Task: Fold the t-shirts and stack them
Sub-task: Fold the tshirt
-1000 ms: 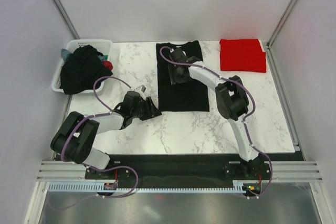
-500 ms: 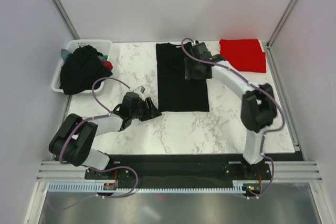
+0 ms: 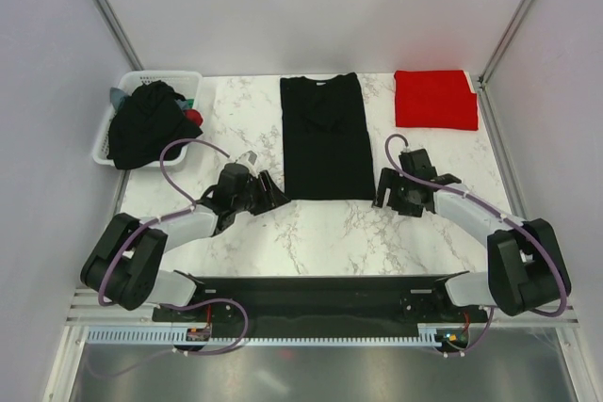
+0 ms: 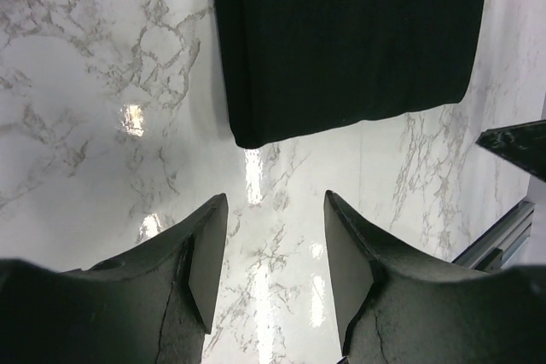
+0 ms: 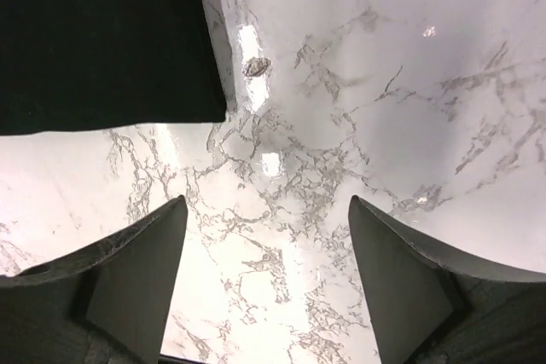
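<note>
**Q:** Which step is in hand?

**A:** Long black cloth t-shirt [image 3: 325, 138] lies flat mid-table on the white marble tabletop [image 3: 245, 129]. Its sides are folded in to a narrow strip, collar at the far end. Looks like the lengthwise fold is still to come, hem up to collar.

**Q:** Grippers?

**A:** Left gripper [image 3: 268, 197] sits low, just off the strip's near-left corner. Right gripper [image 3: 386, 197] is just off the near-right corner. Both have fingers spread apart w/ nothing between them. Wrist cams show bare marble in each gap, shirt corner just ahead.

**Q:** Next move?

**A:** Prob. each slides fwd, pinches its hem corner, then both open again shortly after. Once it's folded, stack w/ the folded bright red t-shirt [image 3: 434, 99] at the far-right corner.

**Q:** Containers?

**A:** One: white slotted plastic basket [image 3: 170, 75], far left. It holds a heap of dark crumpled garments [image 3: 146, 124] spilling over the near rim, plus bits of teal & red cloth. Can't tell how many pieces.
</note>
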You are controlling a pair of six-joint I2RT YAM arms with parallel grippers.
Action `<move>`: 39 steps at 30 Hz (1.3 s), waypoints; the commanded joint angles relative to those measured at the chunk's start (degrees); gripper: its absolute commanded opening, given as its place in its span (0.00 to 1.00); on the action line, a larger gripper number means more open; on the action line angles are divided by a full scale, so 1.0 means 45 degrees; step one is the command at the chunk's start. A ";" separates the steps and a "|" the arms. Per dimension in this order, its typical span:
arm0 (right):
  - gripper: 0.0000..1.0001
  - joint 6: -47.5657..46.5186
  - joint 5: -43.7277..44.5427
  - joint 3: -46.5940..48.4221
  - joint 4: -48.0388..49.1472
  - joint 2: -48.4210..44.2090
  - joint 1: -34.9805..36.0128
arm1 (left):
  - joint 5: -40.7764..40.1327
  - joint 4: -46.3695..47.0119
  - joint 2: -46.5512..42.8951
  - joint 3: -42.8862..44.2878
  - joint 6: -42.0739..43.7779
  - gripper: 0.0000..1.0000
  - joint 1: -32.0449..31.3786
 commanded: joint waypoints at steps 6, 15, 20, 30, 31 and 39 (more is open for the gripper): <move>0.76 0.0200 -0.2216 -0.0510 0.2824 0.1204 -0.0669 | -0.0865 0.0062 0.0261 0.0918 -0.0804 0.55 -0.0033; 0.49 0.0356 -0.3407 -0.1077 0.4759 0.3119 -0.0904 | -0.0963 0.0550 0.1529 0.1212 -0.0824 0.51 -0.0033; 0.36 0.0239 -0.3604 -0.1018 0.4837 0.3452 -0.0982 | -0.0866 0.1038 0.2233 0.1251 -0.0882 0.49 -0.0033; 0.32 0.0200 -0.3682 -0.1057 0.4974 0.3550 -0.0982 | -0.0963 0.1468 0.2664 0.1193 -0.1000 0.47 -0.0033; 0.31 0.0219 -0.3682 -0.1076 0.4994 0.3550 -0.0982 | -0.0983 0.1488 0.2722 0.1193 -0.1039 0.45 -0.0033; 0.15 0.0239 -0.3721 -0.1076 0.5013 0.3569 -0.0982 | -0.1607 0.1898 0.3172 0.1251 -0.1449 0.21 -0.0111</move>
